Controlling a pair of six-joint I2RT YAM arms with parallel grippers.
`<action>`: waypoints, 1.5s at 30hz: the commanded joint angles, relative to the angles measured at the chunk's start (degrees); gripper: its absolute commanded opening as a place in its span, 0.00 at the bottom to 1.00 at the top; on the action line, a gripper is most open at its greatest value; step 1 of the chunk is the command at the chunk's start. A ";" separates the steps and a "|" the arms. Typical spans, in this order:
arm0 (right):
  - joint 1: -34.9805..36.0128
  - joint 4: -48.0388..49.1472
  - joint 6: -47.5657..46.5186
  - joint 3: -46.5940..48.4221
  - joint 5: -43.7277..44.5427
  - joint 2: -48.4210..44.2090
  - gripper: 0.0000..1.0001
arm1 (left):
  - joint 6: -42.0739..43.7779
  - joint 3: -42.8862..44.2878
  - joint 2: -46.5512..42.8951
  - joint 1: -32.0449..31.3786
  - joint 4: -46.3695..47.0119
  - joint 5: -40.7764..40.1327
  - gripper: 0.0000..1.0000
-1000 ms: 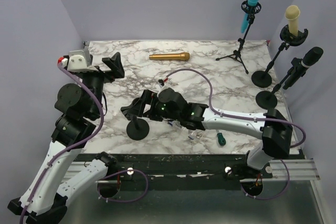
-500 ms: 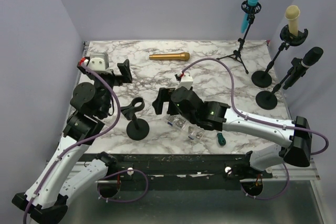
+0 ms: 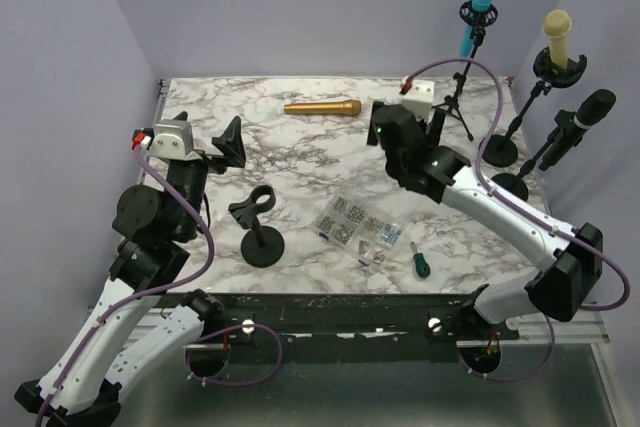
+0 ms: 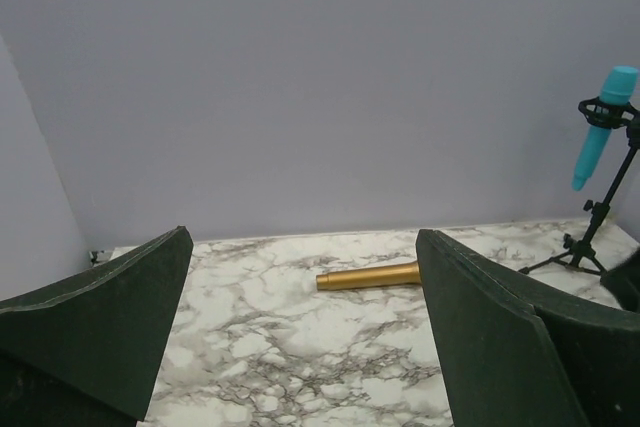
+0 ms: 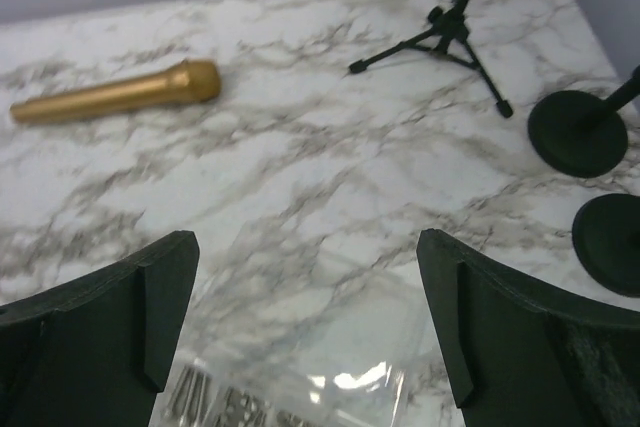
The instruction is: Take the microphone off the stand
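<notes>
Marble tabletop [image 3: 300, 152] is lying open left of the tripod stand [image 3: 458, 95]; two round-based stands [image 3: 498, 150] are crowding its right side.

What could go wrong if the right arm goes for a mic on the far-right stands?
The blue microphone sits high on a thin-legged tripod; a pull from the open right claw might tip it. The cream microphone and black microphone stands crowd close beside it, so the right arm could knock them.
</notes>
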 commanded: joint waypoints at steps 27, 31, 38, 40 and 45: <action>-36.02 30.24 -21.19 34.47 -3.37 43.16 1.00 | 2.51 -3.24 -0.21 -2.48 4.51 -0.79 0.98; -36.55 34.26 -23.99 36.87 -1.79 46.24 1.00 | 3.36 -3.69 0.01 -2.49 5.16 -1.10 0.98; -38.68 37.68 -24.83 37.11 -1.58 47.90 0.99 | 4.46 -4.00 -1.11 -2.32 6.01 -1.71 0.98; -39.20 38.90 -24.75 36.22 -1.92 48.24 0.97 | 4.57 -4.28 -1.06 -2.31 6.45 -2.15 0.98; -40.81 40.10 -26.27 39.30 -3.76 52.34 0.92 | 4.30 -4.12 -0.61 -2.29 6.02 -1.32 0.98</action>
